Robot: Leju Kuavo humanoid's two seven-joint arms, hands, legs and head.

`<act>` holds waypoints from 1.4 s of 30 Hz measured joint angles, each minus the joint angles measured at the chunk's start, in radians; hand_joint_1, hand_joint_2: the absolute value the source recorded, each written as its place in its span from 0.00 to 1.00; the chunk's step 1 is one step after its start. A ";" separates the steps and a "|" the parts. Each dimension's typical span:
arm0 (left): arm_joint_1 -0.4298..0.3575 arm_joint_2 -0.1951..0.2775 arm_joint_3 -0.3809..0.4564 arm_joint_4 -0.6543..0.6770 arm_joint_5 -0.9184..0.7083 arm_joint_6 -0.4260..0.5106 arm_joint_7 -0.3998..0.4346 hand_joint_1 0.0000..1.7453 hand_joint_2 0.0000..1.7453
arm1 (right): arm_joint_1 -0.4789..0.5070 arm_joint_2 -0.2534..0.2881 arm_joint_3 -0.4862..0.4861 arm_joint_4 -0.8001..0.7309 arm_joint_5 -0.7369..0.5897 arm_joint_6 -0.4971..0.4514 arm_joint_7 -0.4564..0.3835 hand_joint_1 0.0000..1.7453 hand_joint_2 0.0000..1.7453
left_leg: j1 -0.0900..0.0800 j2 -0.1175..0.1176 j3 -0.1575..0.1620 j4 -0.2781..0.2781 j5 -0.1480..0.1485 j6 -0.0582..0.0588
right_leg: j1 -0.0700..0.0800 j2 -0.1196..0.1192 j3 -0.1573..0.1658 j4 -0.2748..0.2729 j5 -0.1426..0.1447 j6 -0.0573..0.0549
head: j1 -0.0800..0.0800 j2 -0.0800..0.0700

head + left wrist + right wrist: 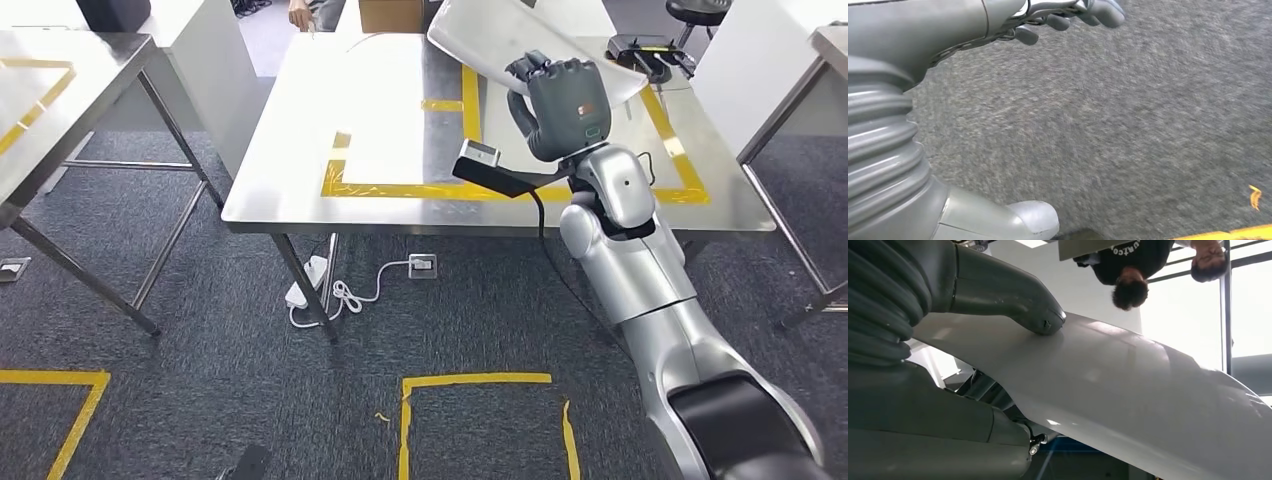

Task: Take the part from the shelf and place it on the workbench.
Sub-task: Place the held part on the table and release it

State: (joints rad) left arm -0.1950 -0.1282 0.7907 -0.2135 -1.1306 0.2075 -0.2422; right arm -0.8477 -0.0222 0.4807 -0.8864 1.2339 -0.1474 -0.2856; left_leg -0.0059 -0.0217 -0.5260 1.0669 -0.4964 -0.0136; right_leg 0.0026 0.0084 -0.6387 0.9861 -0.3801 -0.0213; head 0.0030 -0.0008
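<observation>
The right hand point(562, 108) clutched the white part point(480, 35), thumb point(1013, 302) pressed on its curved face, holding it in the air over the workbench point(300, 180); setting it down remained, apparently. The left hand point(1068, 15) hung empty, fingers loosely apart, above carpet point(1128, 130).

Steel workbench point(300, 190) bears yellow tape outline point(470, 192), black device point(640, 50).

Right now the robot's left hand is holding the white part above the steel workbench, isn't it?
Not quite: the right hand holds the white part above the steel workbench, as the head view shows. The left hand hangs over the carpet, holding nothing.
</observation>
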 joint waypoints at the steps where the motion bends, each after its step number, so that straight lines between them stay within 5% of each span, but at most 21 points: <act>1: -0.003 -0.001 0.000 0.000 0.000 0.000 0.000 0.00 1.00 | -0.005 0.001 0.000 0.000 0.001 -0.001 0.001 1.00 1.00 | 0.001 0.004 -0.032 0.053 0.006 -0.005 | -0.002 0.000 0.013 -0.002 -0.007 -0.006 | -0.001 0.000; 2: -0.004 -0.002 -0.001 0.000 0.000 0.000 -0.001 0.00 1.00 | -0.008 0.002 0.000 0.000 0.002 -0.002 0.001 1.00 1.00 | 0.002 0.008 -0.075 0.116 0.000 -0.009 | -0.002 0.000 0.023 -0.003 -0.015 -0.010 | -0.003 0.000; 4: -0.005 -0.002 -0.001 0.000 0.000 0.000 0.000 0.00 1.00 | -0.008 0.002 0.000 0.000 0.003 -0.002 0.002 1.00 1.00 | 0.005 0.012 -0.162 0.221 -0.056 -0.018 | -0.002 0.001 0.043 -0.003 -0.035 -0.013 | -0.004 0.000; 6: -0.003 -0.002 -0.001 0.001 0.000 0.000 0.000 0.00 1.00 | -0.005 0.002 0.000 0.002 0.003 -0.002 0.002 1.00 1.00 | 0.006 0.013 -0.205 0.231 -0.108 -0.019 | -0.002 0.002 0.069 -0.003 -0.057 -0.012 | -0.004 0.000; 7: -0.003 -0.001 -0.001 0.001 0.000 0.000 0.000 0.00 1.00 | -0.005 0.002 0.000 0.002 0.003 -0.002 0.002 1.00 1.00 | 0.006 0.013 -0.205 0.193 -0.097 -0.017 | -0.002 0.002 0.084 -0.003 -0.068 -0.010 | -0.004 0.000; 11: -0.003 0.000 -0.001 0.000 0.000 0.000 0.000 0.00 1.00 | -0.011 0.003 0.001 0.003 0.005 -0.003 0.003 1.00 1.00 | 0.003 0.017 -0.146 -0.037 0.066 0.000 | 0.002 0.004 0.130 0.001 -0.115 0.005 | -0.003 0.000; 15: -0.003 -0.002 -0.001 0.001 0.000 -0.001 -0.003 0.00 1.00 | -0.014 0.003 0.001 0.003 0.016 -0.022 0.011 1.00 1.00 | 0.009 0.016 -0.116 -0.063 0.093 0.024 | 0.007 0.005 0.139 0.040 -0.130 0.027 | 0.000 0.000; 17: -0.003 -0.002 -0.001 0.000 0.000 -0.001 -0.005 0.00 1.00 | -0.011 0.003 0.003 0.003 0.023 -0.028 0.012 1.00 1.00 | 0.010 0.018 -0.103 -0.058 0.101 0.034 | 0.003 0.002 0.099 0.119 -0.165 0.038 | 0.003 0.000; 19: -0.002 0.000 -0.001 0.000 0.000 -0.001 -0.006 0.00 1.00 | -0.005 0.003 0.004 0.003 0.030 -0.030 0.016 1.00 1.00 | 0.009 0.017 -0.099 -0.054 0.090 0.039 | -0.001 0.000 0.018 0.235 -0.214 0.046 | 0.005 0.000; 21: 0.001 0.000 -0.001 0.001 0.000 -0.001 -0.007 0.00 1.00 | 0.005 0.002 0.004 0.003 0.036 -0.030 0.022 1.00 1.00 | 0.008 0.016 -0.092 -0.052 0.078 0.039 | -0.002 0.000 -0.044 0.285 -0.238 0.048 | 0.006 0.000; 22: 0.003 0.000 -0.001 0.001 0.000 -0.002 -0.007 0.00 1.00 | 0.008 0.002 0.005 0.003 0.038 -0.029 0.024 1.00 1.00 | 0.008 0.015 -0.086 -0.050 0.070 0.038 | -0.002 0.000 -0.052 0.261 -0.220 0.046 | 0.006 0.000; 25: 0.004 0.000 -0.001 0.001 0.000 -0.005 -0.009 0.00 1.00 | 0.011 -0.001 0.005 0.003 0.041 -0.029 0.024 1.00 1.00 | 0.006 0.013 -0.064 -0.045 0.045 0.031 | 0.002 -0.003 -0.011 0.083 -0.086 0.032 | 0.005 0.000; 27: 0.005 0.000 -0.001 0.001 0.003 -0.006 -0.012 0.00 1.00 | 0.011 -0.007 0.006 0.003 0.040 -0.031 0.015 1.00 1.00 | 0.006 0.011 -0.054 -0.043 0.035 0.019 | 0.008 -0.005 0.009 0.025 -0.049 0.020 | 0.006 0.000; 31: 0.013 0.002 -0.001 0.000 0.012 -0.006 -0.019 0.00 1.00 | 0.000 -0.019 0.006 0.005 0.021 -0.034 -0.012 1.00 1.00 | 0.005 0.012 -0.061 0.005 0.030 -0.005 | 0.003 -0.002 0.046 0.013 -0.057 -0.005 | 0.006 0.000; 36: 0.024 0.004 -0.001 0.001 0.022 -0.006 -0.021 0.00 1.00 | -0.011 -0.029 0.007 0.023 -0.002 -0.045 -0.033 1.00 1.00 | 0.011 0.015 -0.230 0.233 -0.050 -0.020 | 0.000 0.000 0.091 0.012 -0.097 -0.016 | 0.003 0.000; 38: 0.029 0.006 -0.001 0.001 0.025 -0.006 -0.020 0.00 1.00 | -0.008 -0.032 0.009 0.031 -0.005 -0.048 -0.031 1.00 1.00 | 0.011 0.016 -0.234 0.175 -0.014 -0.020 | -0.002 0.001 0.117 0.013 -0.119 -0.013 | 0.003 0.000; 40: 0.032 0.007 -0.001 0.001 0.025 -0.006 -0.019 0.00 1.00 | -0.010 -0.034 0.012 0.037 -0.008 -0.051 -0.029 1.00 1.00 | 0.010 0.017 -0.197 0.038 0.081 -0.015 | -0.001 0.001 0.144 0.015 -0.145 -0.007 | 0.002 0.000; 42: 0.033 0.008 -0.001 0.001 0.025 -0.007 -0.017 0.00 1.00 | -0.011 -0.037 0.019 0.042 -0.010 -0.051 -0.029 1.00 1.00 | 0.007 0.017 -0.168 -0.042 0.129 -0.004 | 0.001 0.002 0.160 0.012 -0.168 0.005 | 0.002 0.000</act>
State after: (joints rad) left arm -0.1617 -0.1204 0.7897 -0.2128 -1.1051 0.2006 -0.2594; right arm -0.8592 -0.0596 0.4993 -0.8445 1.2239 -0.1981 -0.3141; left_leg 0.0009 -0.0044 -0.6945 1.0251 -0.3678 -0.0171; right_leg 0.0033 0.0108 -0.4791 0.9983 -0.5484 -0.0166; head 0.0048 -0.0008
